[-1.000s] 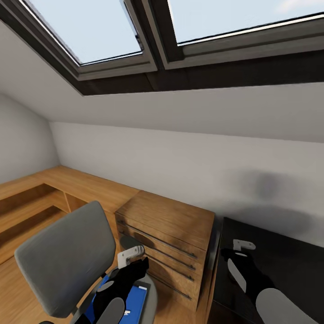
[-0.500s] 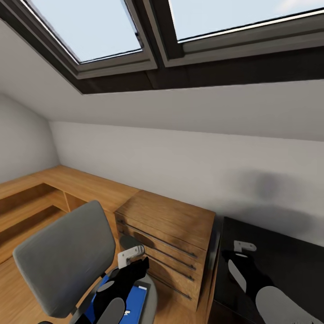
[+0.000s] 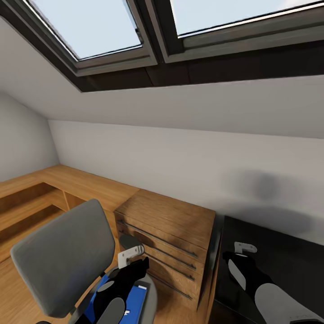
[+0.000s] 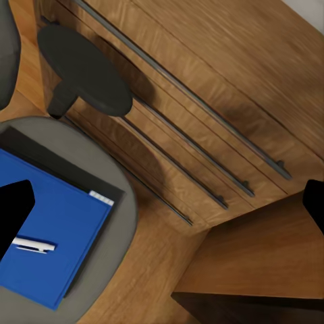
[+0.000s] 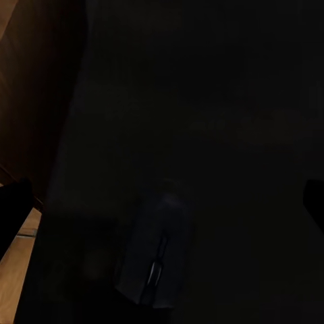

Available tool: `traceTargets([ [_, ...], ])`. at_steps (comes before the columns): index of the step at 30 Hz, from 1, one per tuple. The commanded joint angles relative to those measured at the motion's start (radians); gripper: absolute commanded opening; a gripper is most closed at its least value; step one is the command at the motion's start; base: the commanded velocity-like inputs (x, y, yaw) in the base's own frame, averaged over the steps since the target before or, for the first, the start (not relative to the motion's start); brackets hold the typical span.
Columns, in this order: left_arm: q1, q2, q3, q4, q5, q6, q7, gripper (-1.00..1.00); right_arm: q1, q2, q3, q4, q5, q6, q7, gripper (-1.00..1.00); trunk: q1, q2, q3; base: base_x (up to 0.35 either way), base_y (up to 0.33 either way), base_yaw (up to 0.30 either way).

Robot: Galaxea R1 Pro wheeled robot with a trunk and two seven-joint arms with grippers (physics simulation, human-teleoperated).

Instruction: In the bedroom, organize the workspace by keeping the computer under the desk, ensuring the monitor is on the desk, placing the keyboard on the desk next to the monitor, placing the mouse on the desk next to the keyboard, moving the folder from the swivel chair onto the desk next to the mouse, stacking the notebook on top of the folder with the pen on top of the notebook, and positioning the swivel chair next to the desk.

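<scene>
A: Head view — what's around the wooden chest of drawers (image 3: 166,245)?

B: Swivel chair (image 3: 63,258) just beside it on one side, grey back facing cam. Glossy black tabletop (image 3: 279,252) touching the chest's other side. Skylights above, white sloped wall behind.

A: Folder?

B: Blue folder (image 4: 50,236) flat on the chair seat, w/ a dark grey sheet edge poking out under it on the side nearer the chest. Pen (image 4: 30,245), short white stick, lies on top of the folder. Black armrest pad (image 4: 84,67) sits betw. seat and chest drawers.

A: Left pincer (image 4: 162,209)?

B: Hangs above the seat edge nearest the chest, fingers (image 4: 13,209) spread wide, nothing betw. them. In head view the left arm (image 3: 121,281) covers part of the folder.

A: Right pincer (image 5: 162,212)?

B: Over the tabletop, close to the chest's side. Fingertips wide apart at the frame edges, holding nothing. Right wrist view is v. dark; a small dark rounded lump below it, likely the mouse (image 5: 154,260), resting on the tabletop.
</scene>
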Motion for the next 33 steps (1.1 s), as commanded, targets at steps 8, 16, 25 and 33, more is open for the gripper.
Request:
traceTargets([
  [8,-0.001,0.001,-0.002,-0.001,0.005,0.003,0.008,1.0,-0.001,0.001,0.008,-0.001,-0.008,0.007,-0.007,1.0,0.031,-0.058,-0.027,0.0,0.0,0.0],
  [16,-0.001,0.001,-0.002,-0.001,0.005,0.003,0.008,1.0,-0.001,0.001,0.008,0.0,-0.008,0.008,-0.007,1.0,0.062,-0.114,-0.052,0.0,0.0,0.0],
  [25,-0.001,0.001,-0.002,-0.001,0.005,0.003,0.008,1.0,-0.002,-0.001,0.008,0.021,-0.011,0.012,-0.007,1.0,0.096,-0.177,-0.08,0.0,0.0,0.0],
  [33,-0.001,0.001,-0.002,-0.001,0.005,0.003,0.008,1.0,-0.013,-0.001,0.007,0.039,-0.013,0.016,-0.007,1.0,0.127,-0.233,-0.105,0.0,0.0,0.0],
])
